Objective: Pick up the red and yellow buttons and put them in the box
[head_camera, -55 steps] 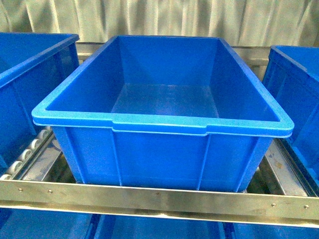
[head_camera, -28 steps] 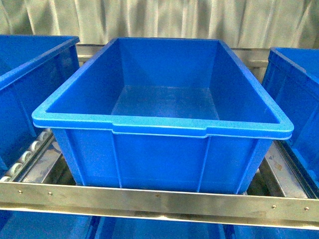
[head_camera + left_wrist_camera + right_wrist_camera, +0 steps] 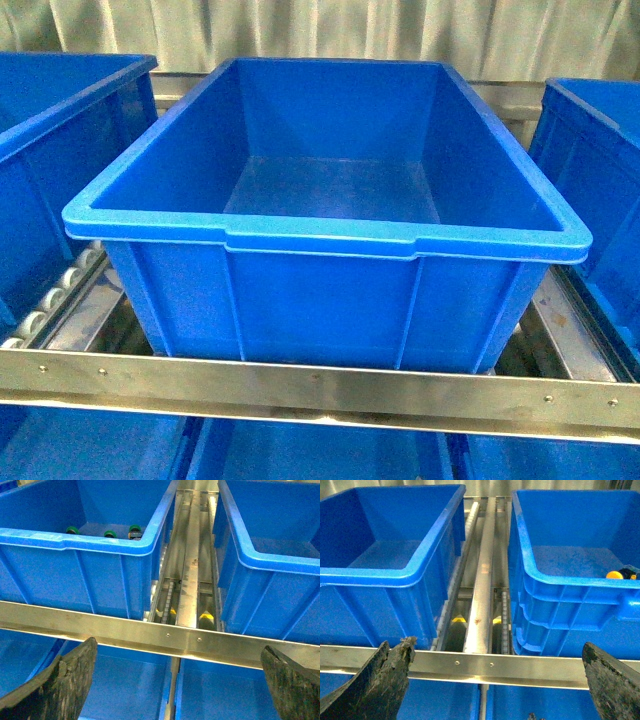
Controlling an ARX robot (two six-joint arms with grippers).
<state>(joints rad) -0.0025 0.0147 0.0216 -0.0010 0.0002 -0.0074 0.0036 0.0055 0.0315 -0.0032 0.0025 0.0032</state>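
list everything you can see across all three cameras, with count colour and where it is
middle crate: 1, blue, centre of the front view on the roller rack, no buttons visible inside
side crates: 2, blue, one to the left and one to the right of the middle crate
lower crates: blue, partly seen below the rail, count unclear
green buttons: 3, green caps, inside the crate in the left wrist view, along its near wall
yellow button: 1, yellow cap with dark body, inside the crate in the right wrist view, mostly hidden by the rim
metal rail: 1, silver, across the front of the rack
rollers: grey, between the crates
curtain: pale, behind the rack
left gripper: black jaws, wide apart, holding nothing
right gripper: black jaws, wide apart, holding nothing
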